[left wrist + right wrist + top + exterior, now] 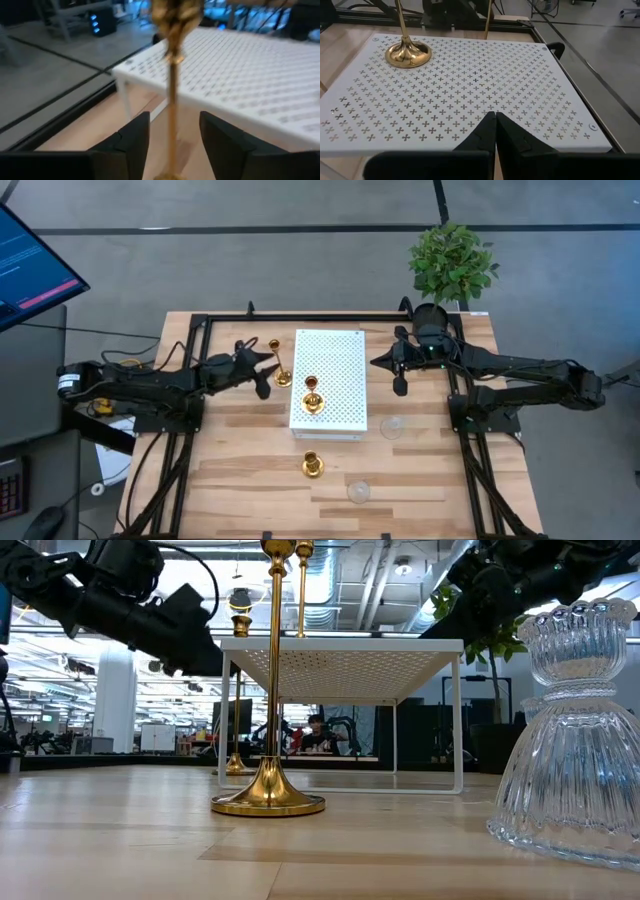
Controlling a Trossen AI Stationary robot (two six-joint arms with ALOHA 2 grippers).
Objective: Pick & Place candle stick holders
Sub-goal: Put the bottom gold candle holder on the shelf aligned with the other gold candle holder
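Left tool (172, 137) spread wide, the tall gold holder (279, 370) standing free on the desk between its fingers; right tool (495, 132) pressed together, hovering just to the right of the white rack (470, 85).

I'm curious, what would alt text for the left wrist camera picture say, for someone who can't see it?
A thin gold candle stick holder stands upright between the left gripper's two open dark fingers, with space on both sides. Behind it is a white perforated shelf on the wooden table.
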